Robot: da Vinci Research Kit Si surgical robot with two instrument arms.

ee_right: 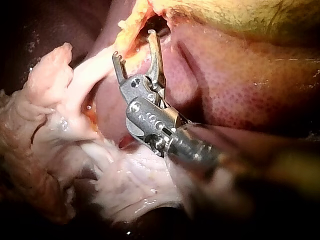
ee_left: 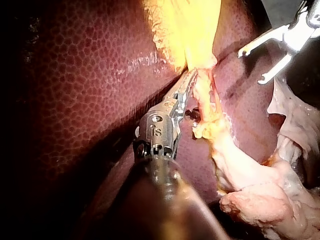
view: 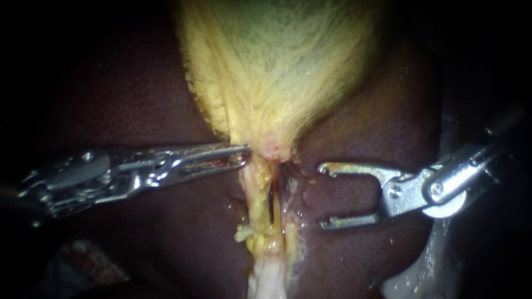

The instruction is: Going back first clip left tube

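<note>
The yellow gallbladder [view: 277, 66] [ee_left: 190, 25] narrows downward into two tubes. The left tube [view: 254, 191] is yellowish. A dark slit parts it from the right tube [view: 286, 207]. No clip shows on either. My left instrument [view: 244, 156] [ee_left: 189, 82] comes in from the left. Its jaws are shut on the gallbladder's neck, just above the left tube. My right instrument [view: 324, 195] [ee_left: 250, 66] [ee_right: 134, 44] stands to the right of the tubes, apart from them. Its jaws are wide open with nothing between them.
Dark red liver [view: 138, 94] [ee_left: 75, 75] [ee_right: 240, 90] lies on both sides of the gallbladder and under both instruments. Pale whitish tissue [view: 269, 277] [ee_left: 260, 195] [ee_right: 125, 185] hangs below the tubes. A wet pale surface [view: 421, 277] shows at the lower right.
</note>
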